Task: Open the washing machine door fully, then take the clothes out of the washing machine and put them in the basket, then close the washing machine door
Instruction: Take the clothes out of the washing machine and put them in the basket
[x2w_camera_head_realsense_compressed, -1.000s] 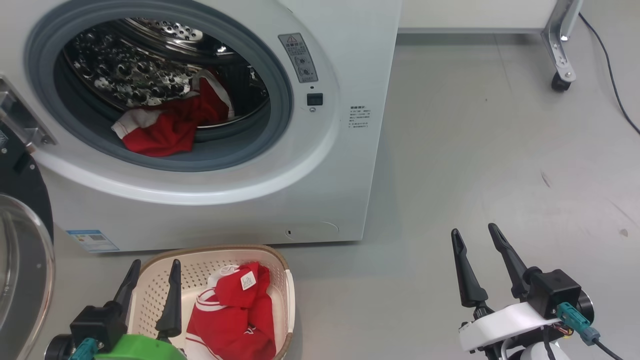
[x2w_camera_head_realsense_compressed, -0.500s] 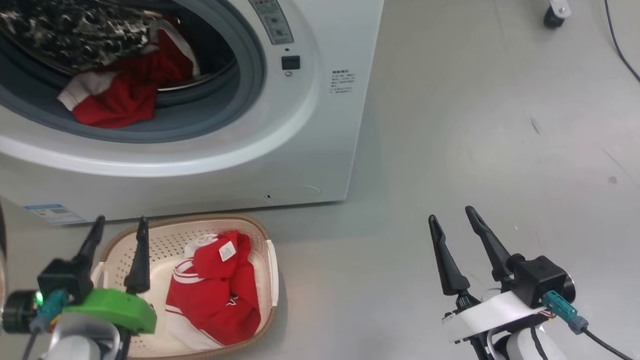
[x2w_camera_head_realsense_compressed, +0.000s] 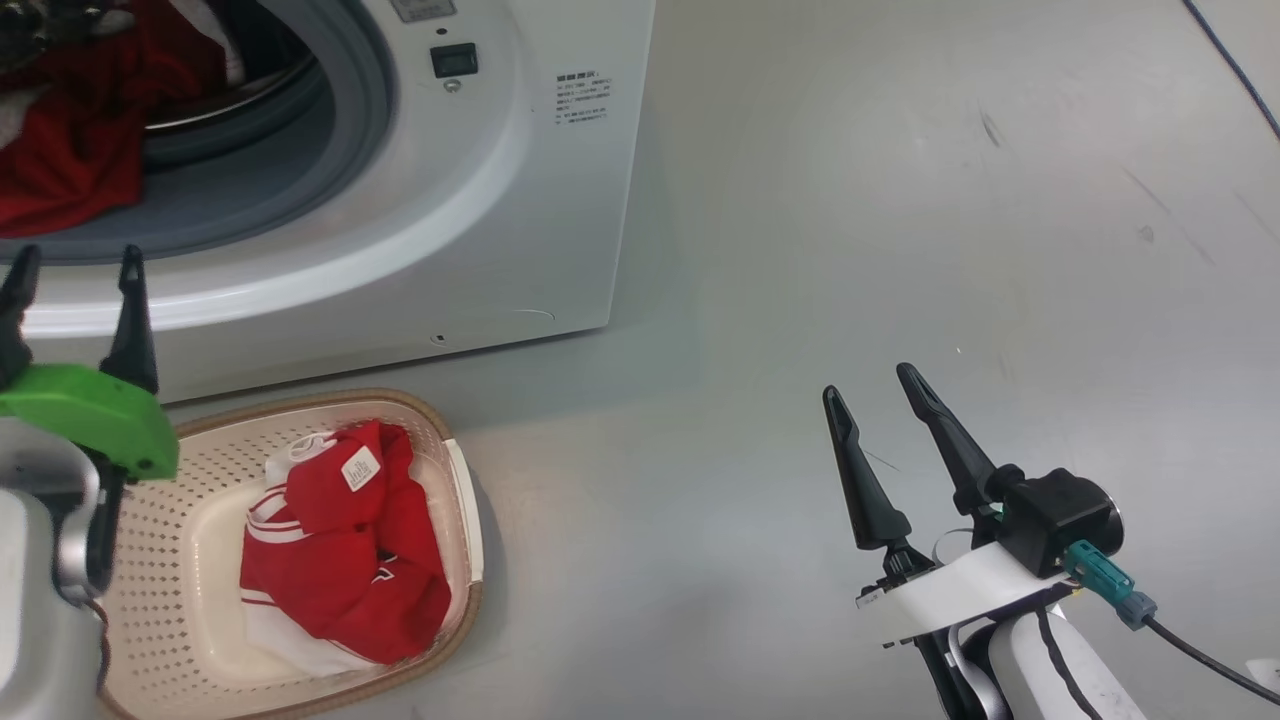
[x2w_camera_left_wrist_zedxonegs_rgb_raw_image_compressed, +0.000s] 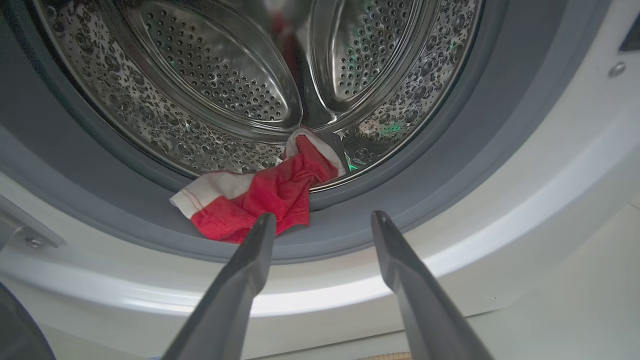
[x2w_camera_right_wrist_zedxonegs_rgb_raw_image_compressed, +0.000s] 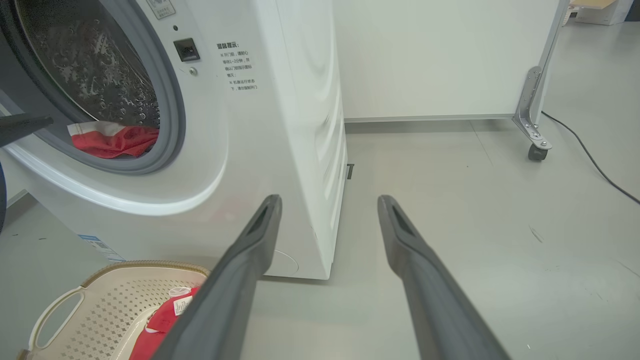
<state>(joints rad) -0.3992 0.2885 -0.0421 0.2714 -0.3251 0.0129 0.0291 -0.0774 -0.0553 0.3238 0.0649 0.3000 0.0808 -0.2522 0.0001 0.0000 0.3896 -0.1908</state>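
While the left tool (x2w_camera_left_wrist_zedxonegs_rgb_raw_image_compressed: 322, 216) and right tool (x2w_camera_right_wrist_zedxonegs_rgb_raw_image_compressed: 327, 200) gape empty, crumpled red-and-white clothes (x2w_camera_left_wrist_zedxonegs_rgb_raw_image_compressed: 270, 197) drape the grey gasket (x2w_camera_left_wrist_zedxonegs_rgb_raw_image_compressed: 345, 236).

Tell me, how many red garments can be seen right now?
2. The first garment lies crumpled in the basket on the floor; the second garment drapes over the front lip of the drum inside the washing machine. Either heap might hide more pieces.

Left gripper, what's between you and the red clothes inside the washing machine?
Nothing blocks the way. In the left wrist view, the open left gripper points at the red clothes draped over the grey gasket, with only bare air between them.
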